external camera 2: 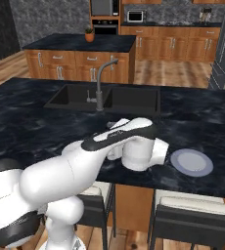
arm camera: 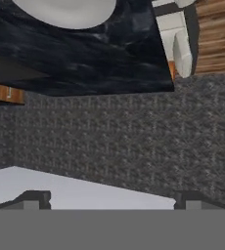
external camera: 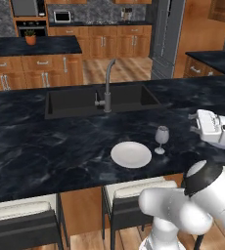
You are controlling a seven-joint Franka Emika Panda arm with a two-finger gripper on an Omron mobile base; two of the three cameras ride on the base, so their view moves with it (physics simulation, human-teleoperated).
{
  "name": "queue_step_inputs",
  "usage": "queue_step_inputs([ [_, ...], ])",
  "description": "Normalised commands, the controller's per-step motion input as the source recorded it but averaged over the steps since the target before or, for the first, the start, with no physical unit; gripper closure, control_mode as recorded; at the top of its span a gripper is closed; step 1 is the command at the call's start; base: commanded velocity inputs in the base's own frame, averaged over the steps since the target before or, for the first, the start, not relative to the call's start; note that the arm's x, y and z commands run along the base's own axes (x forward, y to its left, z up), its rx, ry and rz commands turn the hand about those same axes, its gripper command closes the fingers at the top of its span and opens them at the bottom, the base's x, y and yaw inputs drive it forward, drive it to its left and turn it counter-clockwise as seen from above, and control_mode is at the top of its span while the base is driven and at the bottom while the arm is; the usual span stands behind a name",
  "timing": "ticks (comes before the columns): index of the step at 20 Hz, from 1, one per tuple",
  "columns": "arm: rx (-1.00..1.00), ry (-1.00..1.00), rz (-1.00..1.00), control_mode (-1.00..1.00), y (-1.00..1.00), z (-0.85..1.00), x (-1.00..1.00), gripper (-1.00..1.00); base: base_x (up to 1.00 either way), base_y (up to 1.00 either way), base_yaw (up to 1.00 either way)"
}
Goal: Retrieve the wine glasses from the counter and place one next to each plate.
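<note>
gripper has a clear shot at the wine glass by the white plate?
Probably yes. The wine glass stands upright on open counter beside the white plate, nothing around it. The open gripper sits just to its right.

I'm looking over the black marble counter (external camera: 46,146) from behind the arm. A white plate (external camera: 131,154) is lying flat near the front edge, and a wine glass (external camera: 161,138) is standing upright just beside it on its right, apart from the rim. Behind them, a grey faucet (external camera: 108,85) is arching over the dark sink (external camera: 75,100). The arm's white hand (external camera: 210,128) is hanging at the right edge, well apart from the glass; I'm not seeing its fingers clearly. Two stools (external camera: 129,195) are sitting under the front overhang.
</note>
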Motion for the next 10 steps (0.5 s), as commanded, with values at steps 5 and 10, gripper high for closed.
queue_step_inputs([
  [5, -0.04, -0.04, -0.15, -1.0, 0.63, 0.36, -0.23, -1.0, 0.0, 0.0, 0.0],
  [10, -0.01, -0.04, -0.14, -1.0, 0.42, 0.32, -0.4, -1.0, 0.0, 0.0, 0.0],
])
